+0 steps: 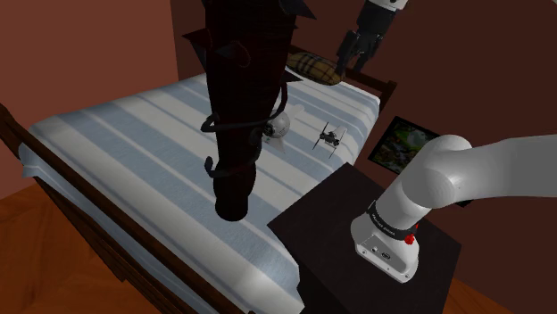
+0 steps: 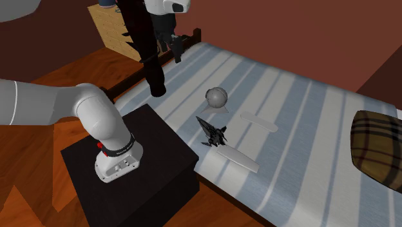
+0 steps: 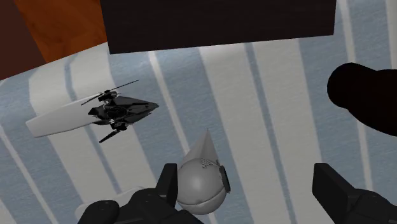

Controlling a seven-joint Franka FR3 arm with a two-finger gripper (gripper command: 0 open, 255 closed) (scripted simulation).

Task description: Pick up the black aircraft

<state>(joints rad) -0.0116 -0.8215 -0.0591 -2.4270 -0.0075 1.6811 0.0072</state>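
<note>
The black aircraft [image 1: 330, 137] [image 2: 212, 133] [image 3: 121, 113] is a small dark helicopter-like model lying on the blue-and-white striped bed [image 1: 152, 125], near the edge that faces my stand. My gripper [image 1: 348, 61] [image 2: 169, 44] [image 3: 248, 188] hangs open high above the bed, well clear of the aircraft, with nothing between its fingers. In the wrist view the aircraft lies off to one side of the fingers, and a grey ball-shaped object [image 3: 200, 184] sits just beside one fingertip [image 3: 168, 181].
A tall dark twisted column [image 1: 239, 107] [image 2: 145, 45] stands on the bed close to the grey ball [image 1: 278, 125] [image 2: 216, 97]. Flat white pieces [image 2: 259, 121] [image 3: 60, 119] lie near the aircraft. A plaid pillow [image 1: 317, 67] [image 2: 380, 148] lies at the head. The black stand [image 1: 357, 232] abuts the bed.
</note>
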